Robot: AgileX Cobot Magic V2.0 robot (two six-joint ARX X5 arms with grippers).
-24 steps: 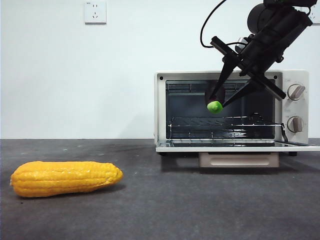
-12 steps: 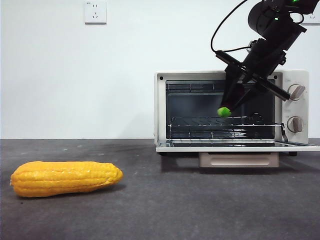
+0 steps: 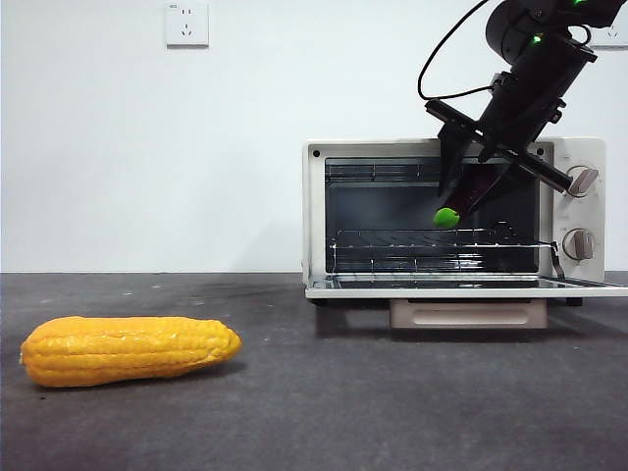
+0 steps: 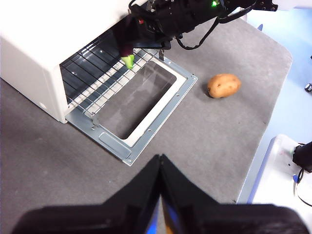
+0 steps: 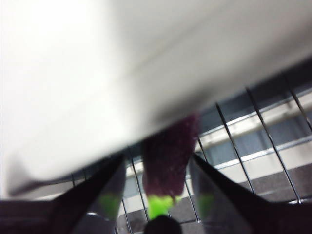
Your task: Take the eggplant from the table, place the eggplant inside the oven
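Opening the right gripper jaws, I am letting the glossy dark-purple eggplant with its green stem end go above the wire rack of the cream-white toaster oven. Left gripper is waiting, jaws together, over the counter.

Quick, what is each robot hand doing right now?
Left hand: closed, holding nothing.
Right hand: opening to release the eggplant in the oven.

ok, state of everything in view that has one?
oven: door open flat, wire rack bare
eggplant: being let go in the oven, green stem end down, above the rack
right tool: opening to release eggplant
left tool: shut, holding nothing
corn cob: lying on table
potato: lying on table
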